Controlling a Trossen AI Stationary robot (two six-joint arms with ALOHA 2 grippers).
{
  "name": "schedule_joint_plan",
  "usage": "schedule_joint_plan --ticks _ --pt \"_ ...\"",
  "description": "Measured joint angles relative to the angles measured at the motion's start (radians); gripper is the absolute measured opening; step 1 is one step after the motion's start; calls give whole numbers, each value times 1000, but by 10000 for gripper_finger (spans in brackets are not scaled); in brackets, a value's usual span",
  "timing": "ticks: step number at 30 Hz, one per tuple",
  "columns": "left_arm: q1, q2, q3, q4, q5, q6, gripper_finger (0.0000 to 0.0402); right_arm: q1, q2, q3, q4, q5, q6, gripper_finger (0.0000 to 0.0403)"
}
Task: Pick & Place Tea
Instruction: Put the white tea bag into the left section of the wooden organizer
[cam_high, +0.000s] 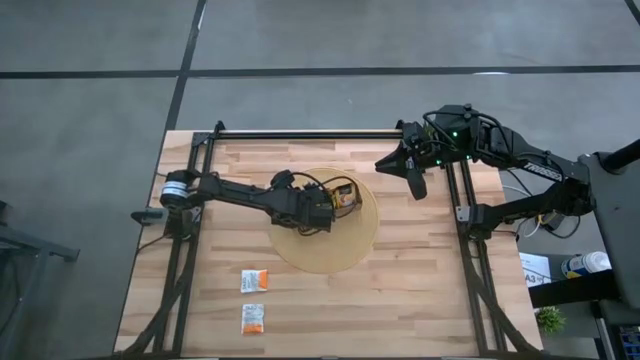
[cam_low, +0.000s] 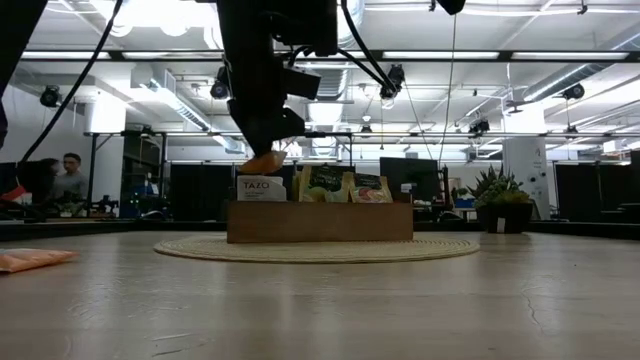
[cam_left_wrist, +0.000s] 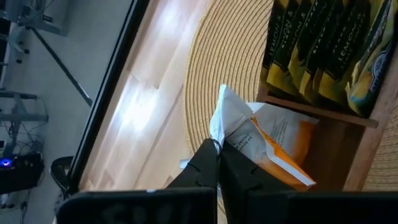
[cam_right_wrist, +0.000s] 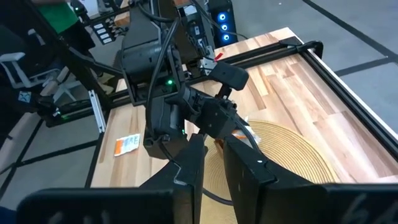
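Tea packet (cam_left_wrist: 264, 146), white and orange, hangs pinched by one corner in the left gripper (cam_left_wrist: 216, 149). The fingers are squeezed tight on it. The packet is just above the end slot of the wooden tray (cam_high: 345, 195), which sits on the round woven mat (cam_high: 365, 240). The slot next to it holds a row of yellow packets (cam_left_wrist: 317, 50).

This looks like the putting-in step. The packet is over the tray but not let go yet. Next, the left gripper likely needs to go down a little so the packet slides into the slot, then let go. It should go in straight, or it may catch on the tray wall.

Two more packets (cam_high: 255, 300) lie on the table (cam_high: 420, 300), away from the mat. The right gripper (cam_high: 415, 183) waits beside the mat, its fingers close together and holding nothing.
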Motion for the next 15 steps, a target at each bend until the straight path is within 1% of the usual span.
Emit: schedule_joint_plan --ticks 3,10,15 --pt "1 0 0 0 6 1 16 0 0 0 0 0 0 57" --pt "5 0 -1 6 6 1 74 0 0 0 0 0 -8 56" --pt "7 0 -1 7 7 -2 99 0 0 0 0 0 -8 56"
